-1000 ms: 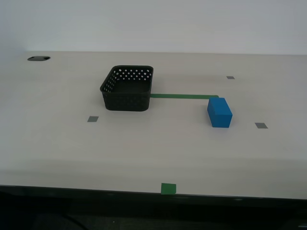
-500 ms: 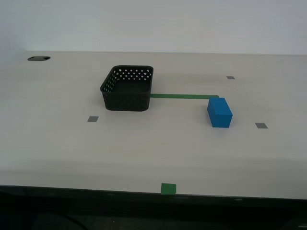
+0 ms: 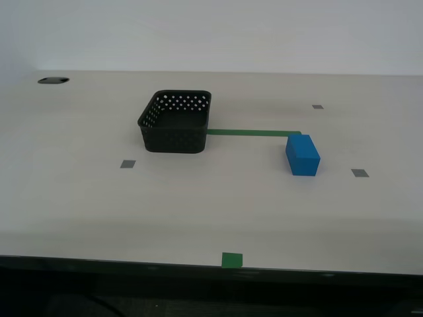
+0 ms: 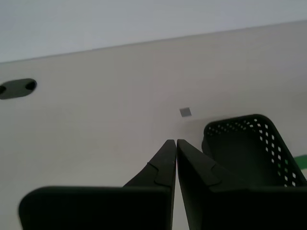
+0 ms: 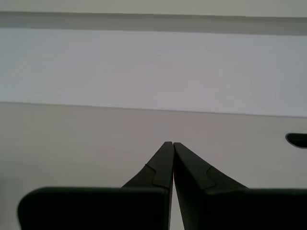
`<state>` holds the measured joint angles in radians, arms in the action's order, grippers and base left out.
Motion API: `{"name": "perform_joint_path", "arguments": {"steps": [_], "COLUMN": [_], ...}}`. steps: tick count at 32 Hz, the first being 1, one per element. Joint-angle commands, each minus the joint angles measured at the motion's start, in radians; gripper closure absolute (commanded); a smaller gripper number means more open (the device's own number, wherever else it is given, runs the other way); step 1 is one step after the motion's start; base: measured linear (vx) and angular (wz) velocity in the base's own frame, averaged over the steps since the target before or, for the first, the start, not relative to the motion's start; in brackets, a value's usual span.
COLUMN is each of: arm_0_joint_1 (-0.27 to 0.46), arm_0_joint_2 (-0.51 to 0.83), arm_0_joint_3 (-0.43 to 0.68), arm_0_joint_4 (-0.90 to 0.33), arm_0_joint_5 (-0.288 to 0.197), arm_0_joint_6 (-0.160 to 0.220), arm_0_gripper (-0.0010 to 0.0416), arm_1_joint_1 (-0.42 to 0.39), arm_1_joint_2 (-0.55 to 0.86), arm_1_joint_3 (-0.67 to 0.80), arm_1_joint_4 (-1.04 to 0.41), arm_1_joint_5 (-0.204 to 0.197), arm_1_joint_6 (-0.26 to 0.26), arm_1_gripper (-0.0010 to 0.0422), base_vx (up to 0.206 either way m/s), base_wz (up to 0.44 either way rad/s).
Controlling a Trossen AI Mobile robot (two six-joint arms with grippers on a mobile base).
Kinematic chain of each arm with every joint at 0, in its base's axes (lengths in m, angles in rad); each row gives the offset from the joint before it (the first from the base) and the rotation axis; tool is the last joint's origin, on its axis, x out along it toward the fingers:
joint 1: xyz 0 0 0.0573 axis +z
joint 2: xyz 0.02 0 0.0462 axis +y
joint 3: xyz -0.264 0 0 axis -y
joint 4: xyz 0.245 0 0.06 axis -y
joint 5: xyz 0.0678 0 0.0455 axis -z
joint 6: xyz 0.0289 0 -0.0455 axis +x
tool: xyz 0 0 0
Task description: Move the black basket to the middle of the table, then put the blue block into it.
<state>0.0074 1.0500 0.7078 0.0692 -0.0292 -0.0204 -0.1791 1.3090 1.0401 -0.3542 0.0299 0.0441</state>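
Note:
The black basket [image 3: 176,121] stands empty on the table [image 3: 211,205], left of centre in the exterior view. It also shows in the second wrist view [image 4: 249,153], beside my second gripper [image 4: 172,143], which is shut and empty. The blue block [image 3: 303,155] lies on the table to the exterior view's right of the basket, at the end of a green tape strip [image 3: 251,132]. My first gripper [image 5: 169,143] is shut and empty over bare tabletop. Neither arm shows in the exterior view.
A green tape square [image 3: 232,259] sits at the table's dark front edge. Small grey marks [image 3: 128,164] [image 3: 359,173] [image 3: 318,106] dot the top. A dark cable hole [image 3: 53,80] lies at the far back left. A pale wall stands behind the table.

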Motion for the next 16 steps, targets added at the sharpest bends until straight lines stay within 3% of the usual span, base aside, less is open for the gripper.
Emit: {"name": "perform_joint_path", "arguments": {"steps": [1, 4, 7, 12, 16], "arm_0_joint_1": [0.001, 0.001, 0.001, 0.002, 0.003], "arm_0_joint_2": [0.022, 0.064, 0.087, 0.138, 0.212], "arm_0_joint_3": [0.189, 0.347, 0.426, 0.488, 0.488], "arm_0_joint_4": [-0.323, -0.556, -0.625, -0.739, -0.814], "arm_0_joint_5": [-0.004, -0.026, -0.077, -0.084, -0.172], "arm_0_joint_6": [-0.017, -0.017, 0.008, 0.025, 0.025], "arm_0_gripper": [0.0404, 0.0404, 0.0404, 0.0404, 0.0404], "arm_1_joint_1": [-0.013, -0.013, -0.014, -0.015, -0.039], "arm_1_joint_2": [0.08, 0.153, 0.214, 0.309, 0.417], "arm_1_joint_3": [0.063, 0.126, 0.183, 0.267, 0.351], "arm_1_joint_4": [-0.127, -0.225, -0.285, -0.352, -0.443], "arm_1_joint_5": [0.001, 0.001, 0.001, 0.005, 0.009], "arm_1_joint_6": [0.029, 0.071, 0.08, 0.081, 0.097], "arm_1_gripper": [0.0412, 0.0412, 0.0412, 0.0412, 0.0412], "base_vx": [0.0, 0.0, 0.0, 0.0, 0.0], "base_wz": [0.0, 0.0, 0.0, 0.0, 0.0]}}
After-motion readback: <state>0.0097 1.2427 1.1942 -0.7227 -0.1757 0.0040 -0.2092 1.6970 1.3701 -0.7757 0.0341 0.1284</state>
